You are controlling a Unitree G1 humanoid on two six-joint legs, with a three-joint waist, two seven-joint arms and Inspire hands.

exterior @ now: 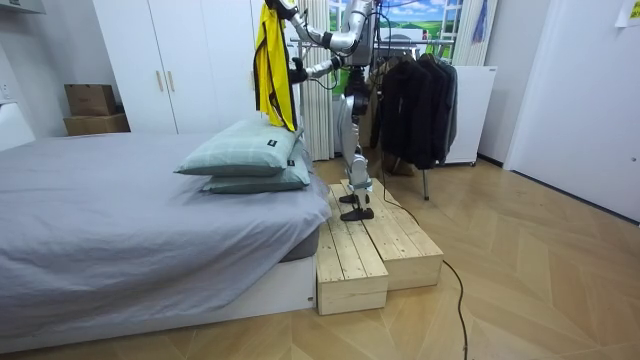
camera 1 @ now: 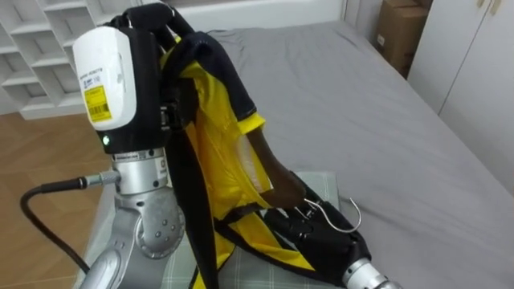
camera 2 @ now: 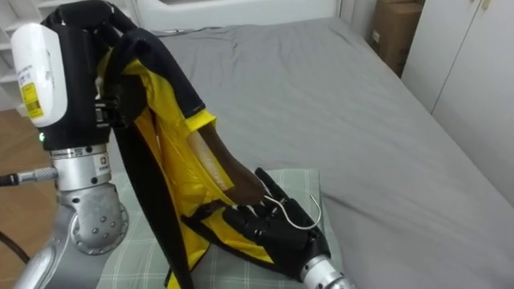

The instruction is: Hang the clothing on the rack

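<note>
Status: right hand (camera 2: 277,229) is low in front, fingers open round the neck of a wooden hanger (camera 2: 229,164), with its metal hook (camera 1: 356,215) sticking out past the hand. The hanger arm runs up inside the yellow-and-black shirt (camera 1: 213,136). Left hand (camera 1: 148,18) is raised high, fingers closed on the top of the shirt, which drapes from there down to the right hand. Under both is a pillow (camera 1: 321,186) on the grey bed (camera 1: 361,104). Room view: the robot stands on a wooden platform (exterior: 370,250) at the bedside, holding the shirt in the air. A clothes rack (exterior: 415,95) full of dark garments is just behind it.

Progress, my read: shirt is picked up and the hanger partly threaded. Can't tell if both shoulders are seated. Left to do: finish seating the shirt, turn to the rack, hook it over the rail, release. Halfway at best.
</note>
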